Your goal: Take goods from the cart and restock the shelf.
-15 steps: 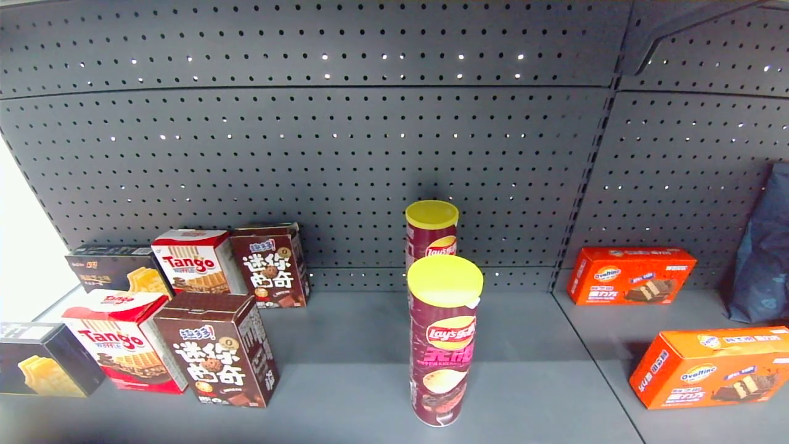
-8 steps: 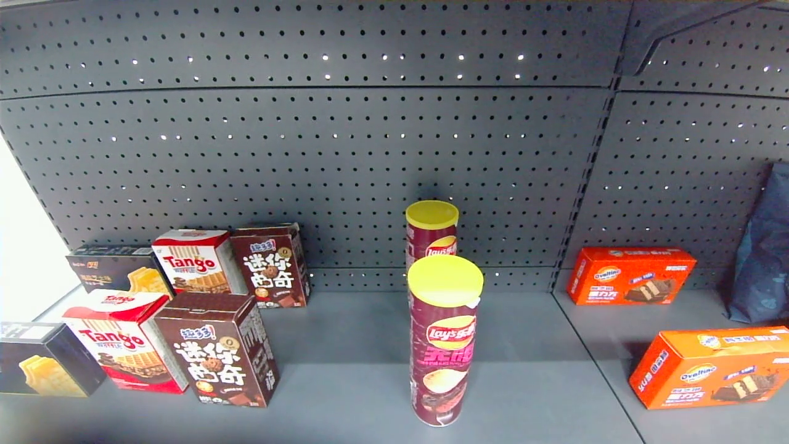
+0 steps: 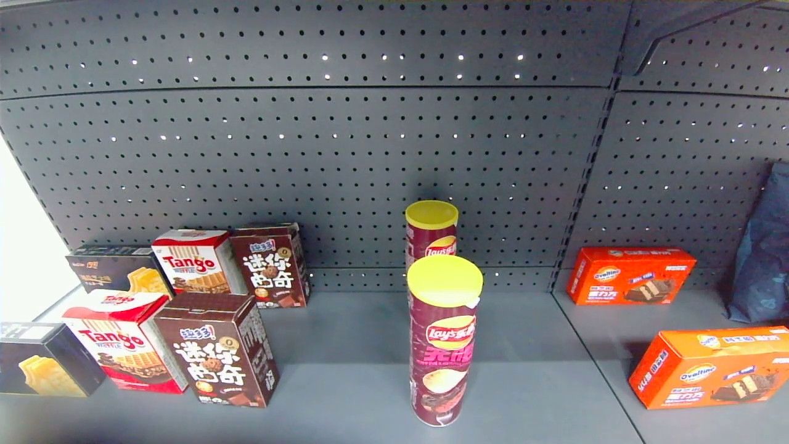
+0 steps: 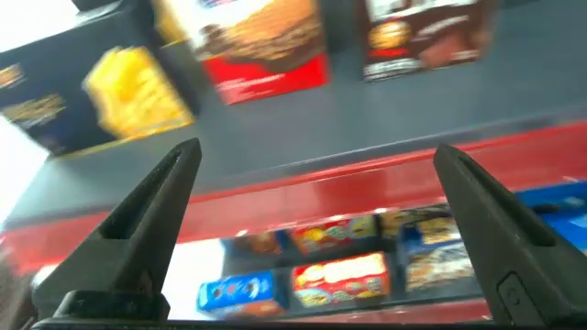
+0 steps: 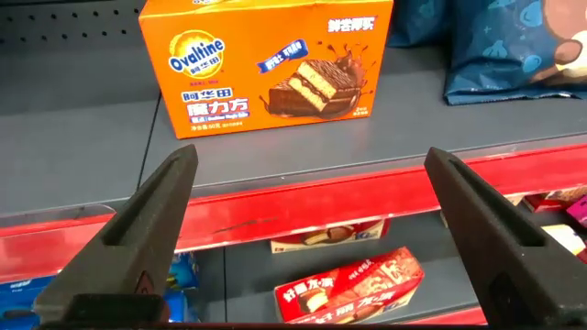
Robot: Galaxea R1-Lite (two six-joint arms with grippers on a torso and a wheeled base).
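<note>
Two maroon chip cans with yellow lids stand mid-shelf, the front can (image 3: 441, 345) ahead of the rear can (image 3: 431, 233). Left of them are a brown cookie box (image 3: 219, 348), a red wafer box (image 3: 120, 348) and a black box (image 3: 40, 361), with a second row behind. Two orange boxes lie at the right, one in front (image 3: 709, 367) and one at the back (image 3: 629, 274). My left gripper (image 4: 316, 154) is open and empty before the shelf's red front edge (image 4: 367, 174), below the red wafer box (image 4: 266, 55). My right gripper (image 5: 312, 158) is open and empty, facing the orange box (image 5: 266, 64).
A dark blue bag (image 3: 764, 246) leans at the far right, also seen as the blue bag (image 5: 514, 46). Perforated grey back panel (image 3: 345, 154) closes the shelf. Free shelf floor (image 3: 345, 345) lies between the cookie boxes and the cans. A lower shelf holds more snack packs (image 5: 348, 284).
</note>
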